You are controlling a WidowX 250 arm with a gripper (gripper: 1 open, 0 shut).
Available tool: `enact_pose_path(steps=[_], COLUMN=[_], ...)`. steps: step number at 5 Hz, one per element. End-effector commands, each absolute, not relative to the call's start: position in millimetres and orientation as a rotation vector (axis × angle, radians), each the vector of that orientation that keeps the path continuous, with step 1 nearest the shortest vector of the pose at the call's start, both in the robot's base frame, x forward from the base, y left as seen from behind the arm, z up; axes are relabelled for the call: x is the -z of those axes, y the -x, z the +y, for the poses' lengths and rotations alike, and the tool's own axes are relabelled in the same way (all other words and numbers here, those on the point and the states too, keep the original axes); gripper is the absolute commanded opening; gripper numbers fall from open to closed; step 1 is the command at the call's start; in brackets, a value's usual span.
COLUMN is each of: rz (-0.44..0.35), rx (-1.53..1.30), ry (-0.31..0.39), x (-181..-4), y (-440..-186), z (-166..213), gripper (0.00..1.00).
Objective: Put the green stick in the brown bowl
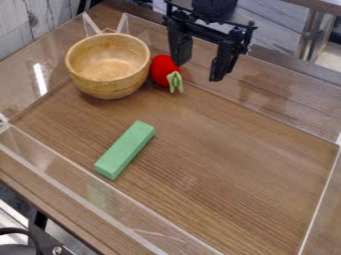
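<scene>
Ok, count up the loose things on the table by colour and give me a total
Green: 1, the green stick
Brown: 1, the brown bowl
Red: 1, the strawberry toy
Total: 3

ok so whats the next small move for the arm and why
Probably bring the gripper toward the near side of the table and over the green stick. Its fingers are open and empty, up beside the red strawberry toy, while the stick lies flat, apart from the brown bowl.
</scene>
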State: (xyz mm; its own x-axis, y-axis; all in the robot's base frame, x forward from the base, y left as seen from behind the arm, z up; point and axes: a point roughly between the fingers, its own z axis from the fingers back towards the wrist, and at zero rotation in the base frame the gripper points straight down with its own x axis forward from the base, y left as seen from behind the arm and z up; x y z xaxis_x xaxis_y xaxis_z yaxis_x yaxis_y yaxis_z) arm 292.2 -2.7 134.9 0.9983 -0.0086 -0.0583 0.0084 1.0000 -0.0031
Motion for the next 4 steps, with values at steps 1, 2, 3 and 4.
enact_pose_path(steps=[1, 2, 3, 4], rz=[0.074, 0.072, 0.044, 0.028], rx=[0.047, 0.040, 0.017, 0.014], ry=[0.002, -0.006, -0.022, -0.027], x=[-130.1, -111.8, -101.5, -90.2], y=[-279, -258, -242, -236], z=[5, 2, 2, 30], gripper=[1.00, 1.00, 1.00, 1.00])
